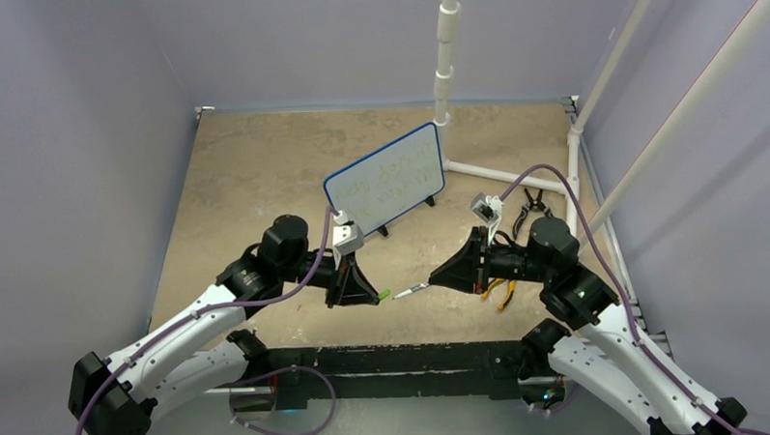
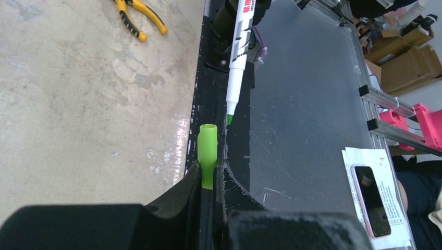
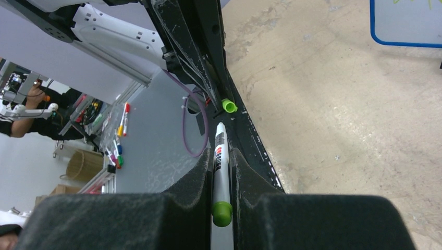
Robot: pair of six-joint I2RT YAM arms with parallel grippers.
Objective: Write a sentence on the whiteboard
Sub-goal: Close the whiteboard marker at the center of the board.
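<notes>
In the top external view, the left pincer (image 1: 372, 296) is seen pressed onto a green marker cap (image 1: 385, 295), which juts from its tips toward the right pincer (image 1: 432, 285). A white marker (image 1: 412, 290) is pinched by the right pincer, its tip aimed at the cap, with a short gap left between the two. The whiteboard (image 1: 385, 179) is stood on its small black feet on the tan table (image 1: 254, 183), beyond both pincers and well apart from them, nearer the left one. The sentence (image 1: 391, 171) is made out only as faint green strokes in about two rows; it cannot be read. Yellow-handled pliers (image 1: 501, 294) are partly hidden under the right arm.

In the left wrist view, the left pincer (image 2: 209, 172) is shown closed on the lower part of the cap (image 2: 207, 148), whose open end points away from the fingers. Just ahead, the marker (image 2: 237, 57) is held with its green tip close to the cap's mouth and slightly to one side. The pliers (image 2: 136, 20) lie far ahead at the other side.

In the right wrist view, the marker (image 3: 220, 166) is gripped along its barrel by the right pincer (image 3: 221, 155). The cap (image 3: 228, 106) is seen just ahead of the tip. A corner of the whiteboard (image 3: 406, 23) lies far ahead to one side.
</notes>
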